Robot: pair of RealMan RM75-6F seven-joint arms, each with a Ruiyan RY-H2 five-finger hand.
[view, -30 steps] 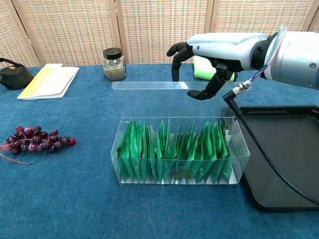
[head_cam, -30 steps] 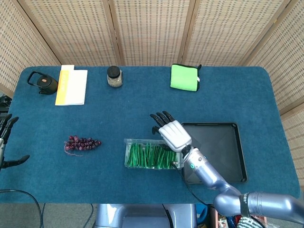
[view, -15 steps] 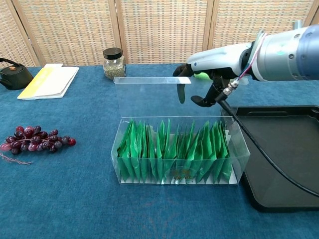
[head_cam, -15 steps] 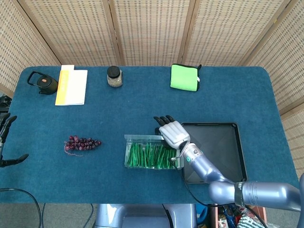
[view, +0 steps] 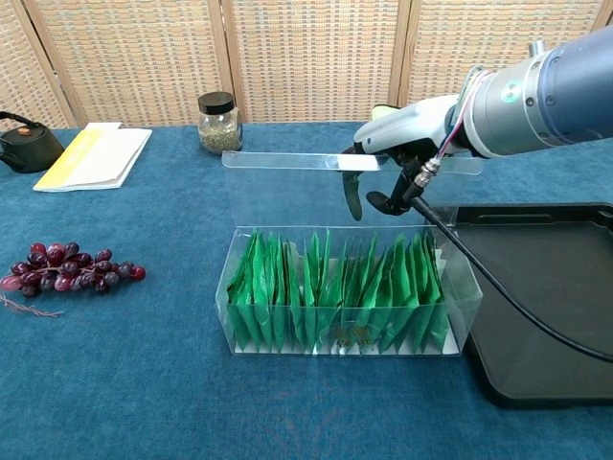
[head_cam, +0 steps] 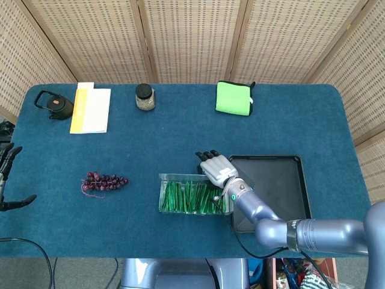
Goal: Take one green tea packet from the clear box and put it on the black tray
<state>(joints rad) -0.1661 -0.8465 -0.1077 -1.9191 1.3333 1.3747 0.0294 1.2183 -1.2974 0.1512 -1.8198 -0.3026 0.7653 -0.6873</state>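
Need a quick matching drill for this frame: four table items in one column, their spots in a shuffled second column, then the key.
Items:
1. grapes
2. glass jar
3. black tray
4. green cloth

Places:
A. right of the clear box
B. far edge, next to the booklet
C. left of the clear box
D. far edge, right of centre

Pairs: 1-C, 2-B, 3-A, 4-D

Clear box [view: 350,331] of upright green tea packets [view: 335,292], lid raised, just left of black tray [view: 556,316]
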